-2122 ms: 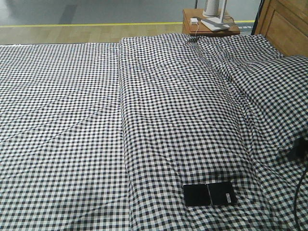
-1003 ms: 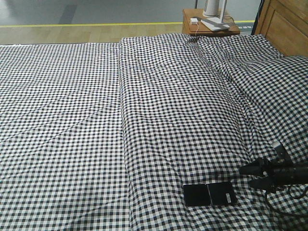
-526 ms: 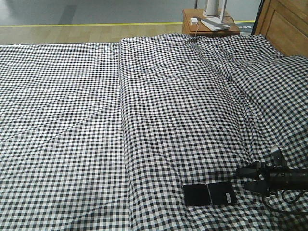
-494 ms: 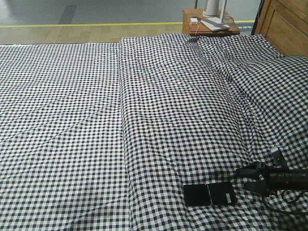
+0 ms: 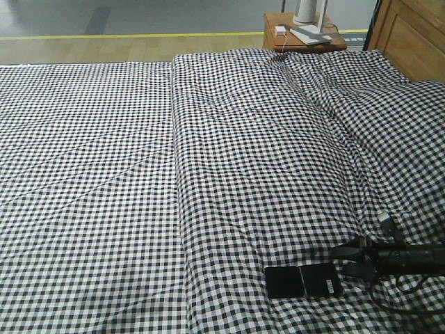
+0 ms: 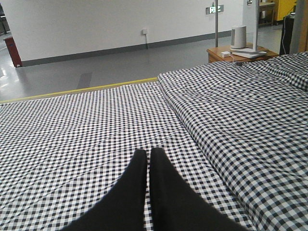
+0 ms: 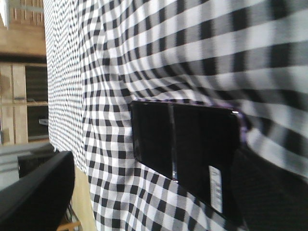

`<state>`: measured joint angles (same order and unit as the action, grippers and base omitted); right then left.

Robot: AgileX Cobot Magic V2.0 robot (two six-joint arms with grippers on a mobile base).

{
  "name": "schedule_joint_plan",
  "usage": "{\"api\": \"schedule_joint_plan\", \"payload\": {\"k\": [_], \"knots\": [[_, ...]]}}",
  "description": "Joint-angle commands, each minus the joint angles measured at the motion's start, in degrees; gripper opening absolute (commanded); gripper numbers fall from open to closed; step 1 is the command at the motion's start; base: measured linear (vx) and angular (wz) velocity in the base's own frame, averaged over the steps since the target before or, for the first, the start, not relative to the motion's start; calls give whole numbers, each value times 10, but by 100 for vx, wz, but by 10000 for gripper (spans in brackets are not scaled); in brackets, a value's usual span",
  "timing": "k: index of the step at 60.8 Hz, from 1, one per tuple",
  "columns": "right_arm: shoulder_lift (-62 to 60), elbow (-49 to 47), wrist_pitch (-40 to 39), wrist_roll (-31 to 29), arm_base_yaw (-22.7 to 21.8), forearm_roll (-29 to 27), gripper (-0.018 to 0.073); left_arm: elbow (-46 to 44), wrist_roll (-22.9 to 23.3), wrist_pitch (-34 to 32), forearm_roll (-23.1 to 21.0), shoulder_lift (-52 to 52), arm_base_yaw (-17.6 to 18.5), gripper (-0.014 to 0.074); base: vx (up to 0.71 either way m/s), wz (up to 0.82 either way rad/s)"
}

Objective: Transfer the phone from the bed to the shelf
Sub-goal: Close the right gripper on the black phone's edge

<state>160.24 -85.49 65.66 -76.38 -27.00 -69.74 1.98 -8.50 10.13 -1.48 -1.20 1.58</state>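
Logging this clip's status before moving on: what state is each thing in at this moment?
phone: lying flat on the bed, screen dark, not gripped.
bed: checked cloth rumpled, with a long ridge down the middle.
right gripper: jaws open, low at the phone's sticker end.
left gripper: jaws shut, holding nothing, above the bed.

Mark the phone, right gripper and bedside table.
phone (image 5: 302, 281), front view, middle of its black face.
right gripper (image 5: 341, 259), front view, midway between fingertips.
bedside table (image 5: 272, 21), front view, bare top.
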Motion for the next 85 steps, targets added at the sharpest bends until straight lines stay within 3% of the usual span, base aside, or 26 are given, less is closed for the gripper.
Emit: {"api": "schedule_joint_plan", "payload": {"k": [1,31,56,85], "knots": [[-32,-8,25,-12,2,-12,615,-13,3,-41,-5,-2,2,1,0,0],[-19,-8,-6,-21,2,-14,607,-13,3,-41,-5,-2,2,1,0,0],[28,-8,60,-25,4,-52,595,-13,3,-41,-5,-2,2,1,0,0],[28,-16,50,-39,62,-61,594,-13,3,-41,-5,-2,2,1,0,0]]}}
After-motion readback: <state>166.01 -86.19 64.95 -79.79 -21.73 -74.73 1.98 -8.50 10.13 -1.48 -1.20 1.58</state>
